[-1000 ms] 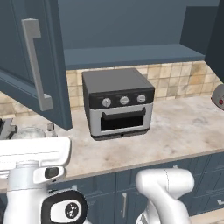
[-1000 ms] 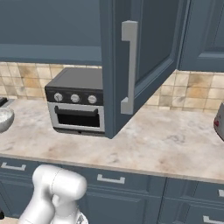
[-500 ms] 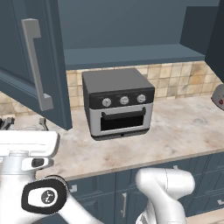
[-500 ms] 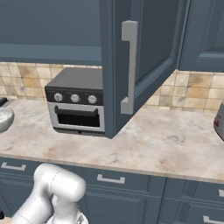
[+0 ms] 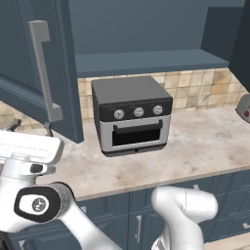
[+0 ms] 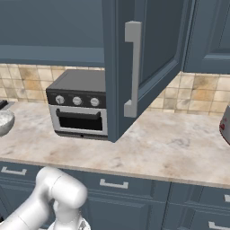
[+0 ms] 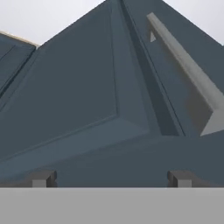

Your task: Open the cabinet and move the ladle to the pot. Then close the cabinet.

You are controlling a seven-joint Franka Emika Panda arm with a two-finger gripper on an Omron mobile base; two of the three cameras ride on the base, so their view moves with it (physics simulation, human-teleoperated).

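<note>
The cabinet stands open with both doors swung out. Its left door [image 5: 29,63] carries a long silver handle [image 5: 45,73], and its right door [image 6: 150,54] hangs in the middle of the right base view. The bare shelf [image 5: 146,61] shows no ladle; the ladle is out of view. A grey rounded vessel [image 6: 4,122] at the counter's left edge looks like the pot. My hand [image 5: 27,146] is low at the left, under the left door. My gripper [image 7: 110,178] is open, fingertips wide apart, facing a door panel [image 7: 78,87] and bar handle [image 7: 188,70] at close range, holding nothing.
A black and silver toaster oven [image 5: 132,114] sits on the marble counter [image 5: 205,146] under the cabinet. A small appliance [image 5: 244,107] stands at the counter's far right. Blue drawer fronts [image 6: 112,184] run below the counter edge.
My hand and forearm have risen and shifted a little left, closer under the left door. The left door has swung a little toward closed; the right door and the things on the counter have stayed put.
</note>
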